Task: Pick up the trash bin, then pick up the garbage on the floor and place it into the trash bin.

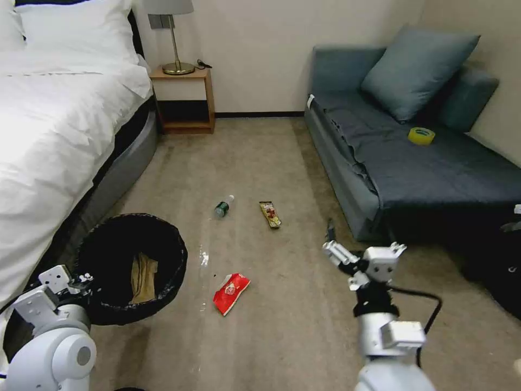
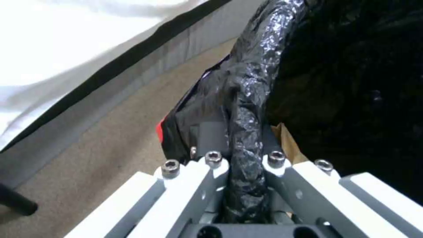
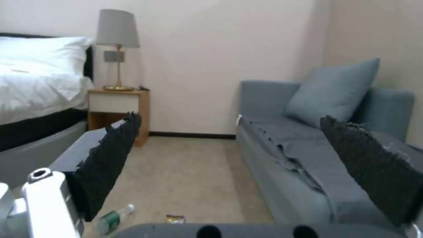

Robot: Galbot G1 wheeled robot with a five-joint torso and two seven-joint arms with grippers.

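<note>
Gripping crinkled black trash bin rim, left gripper; right gripper spread.

Both arms white-grey with rounded joints; right arm trails a black cable; left claw white, silver hex screws; right claw black-padded.

No legible text anywhere — red snack packet, bottle label, wrapper print too small to read
</note>
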